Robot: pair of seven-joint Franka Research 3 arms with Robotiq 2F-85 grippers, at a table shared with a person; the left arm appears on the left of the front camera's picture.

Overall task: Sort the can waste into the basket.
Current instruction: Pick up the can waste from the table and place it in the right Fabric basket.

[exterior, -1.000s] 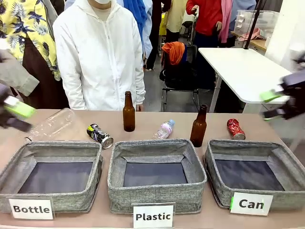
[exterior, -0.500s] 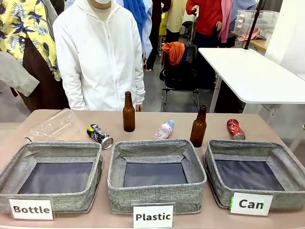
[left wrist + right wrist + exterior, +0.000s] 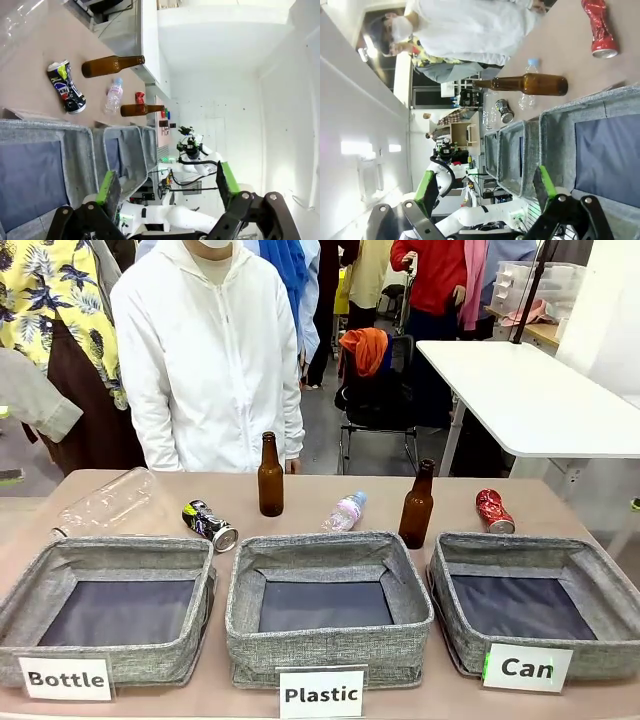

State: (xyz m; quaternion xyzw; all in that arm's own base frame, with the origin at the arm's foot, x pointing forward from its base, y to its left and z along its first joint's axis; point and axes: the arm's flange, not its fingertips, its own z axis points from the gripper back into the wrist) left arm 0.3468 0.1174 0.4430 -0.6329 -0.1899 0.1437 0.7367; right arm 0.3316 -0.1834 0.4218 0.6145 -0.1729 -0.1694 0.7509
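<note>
Hands spread wide, grasping nothing: left hand [image 3: 167, 182] and right hand [image 3: 485, 185] hang well apart from both cans. Red can [image 3: 494, 510] lies on the counter [image 3: 310, 495] just beyond the far rim of the basket [image 3: 520, 540], not touching it. Dark can [image 3: 210, 524] lies by the far right corner of the Bottle bin [image 3: 130, 543].

The left tool [image 3: 168, 182] and right tool [image 3: 485, 190] have both swung outward and back.

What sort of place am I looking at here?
Likely a robot lab or demo hall staged for waste sorting: labelled Bottle bin, Plastic bin and Can bin; bottles and crushed cans on a table; onlookers behind.
</note>
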